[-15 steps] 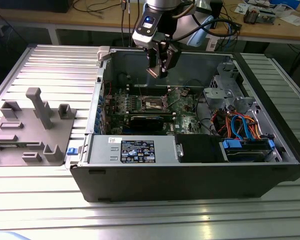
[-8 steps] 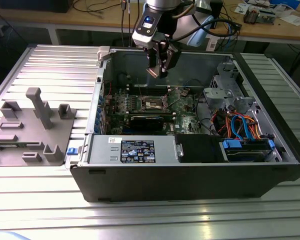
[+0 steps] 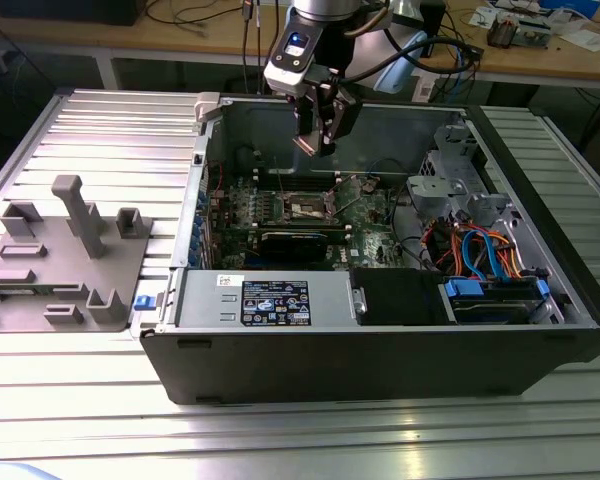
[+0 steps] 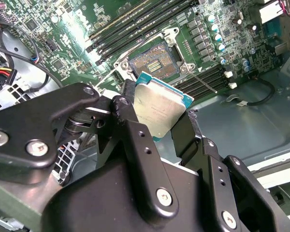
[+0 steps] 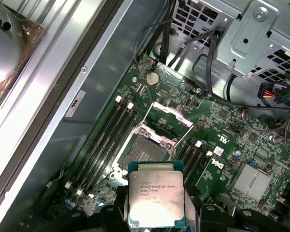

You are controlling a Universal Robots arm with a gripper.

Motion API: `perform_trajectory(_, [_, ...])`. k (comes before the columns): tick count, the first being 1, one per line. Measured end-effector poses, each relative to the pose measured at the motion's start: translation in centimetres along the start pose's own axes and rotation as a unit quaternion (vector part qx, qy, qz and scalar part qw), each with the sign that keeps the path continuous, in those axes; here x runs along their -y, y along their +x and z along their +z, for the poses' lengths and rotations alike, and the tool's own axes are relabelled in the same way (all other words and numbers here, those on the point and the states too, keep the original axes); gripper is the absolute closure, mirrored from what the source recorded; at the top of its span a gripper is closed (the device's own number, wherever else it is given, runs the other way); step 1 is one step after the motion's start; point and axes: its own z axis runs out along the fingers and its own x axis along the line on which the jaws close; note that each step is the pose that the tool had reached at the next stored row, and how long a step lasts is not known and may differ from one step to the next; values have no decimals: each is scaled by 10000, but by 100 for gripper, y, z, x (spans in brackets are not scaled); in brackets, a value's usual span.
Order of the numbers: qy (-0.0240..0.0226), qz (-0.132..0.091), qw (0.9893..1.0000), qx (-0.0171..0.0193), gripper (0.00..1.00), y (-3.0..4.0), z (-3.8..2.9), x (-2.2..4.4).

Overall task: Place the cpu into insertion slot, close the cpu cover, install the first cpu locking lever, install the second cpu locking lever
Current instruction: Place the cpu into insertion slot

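While jaws grip the cpu, the arm hangs, seemingly vertical.

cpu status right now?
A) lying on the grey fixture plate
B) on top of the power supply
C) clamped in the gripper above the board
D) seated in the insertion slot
C: in the first wrist view the cpu sits gripped in the gripper, clear of the bare insertion slot, whose cpu cover is raised.

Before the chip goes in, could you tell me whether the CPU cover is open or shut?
Open: the cpu cover stands swung off the insertion slot, its contact grid bare; the cpu hangs above.
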Motion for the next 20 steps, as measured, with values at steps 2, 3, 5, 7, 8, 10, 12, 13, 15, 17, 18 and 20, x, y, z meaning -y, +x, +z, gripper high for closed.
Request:
perform_trajectory(2, [0,5,10000,0,46,0,0,0])
perform_trajectory(3, [0,9,10000,0,46,0,0,0])
perform_trajectory(5, [0,14,10000,1,46,0,0,0])
perform_trajectory(7, [0,20,10000,1,46,0,0,0])
perform_trajectory(8, [0,24,10000,1,46,0,0,0])
perform_trajectory(10, [0,32,10000,1,46,0,0,0])
perform_trajectory(12, [0,43,10000,2,46,0,0,0])
perform_trajectory(13, [0,52,10000,2,46,0,0,0])
perform_trajectory(15, [0,77,10000,3,46,0,0,0])
perform_trajectory(17, [0,95,10000,4,46,0,0,0])
perform_trajectory(18, [0,107,9999,5,46,0,0,0])
perform_trajectory(20, [1,136,9999,6,46,0,0,0])
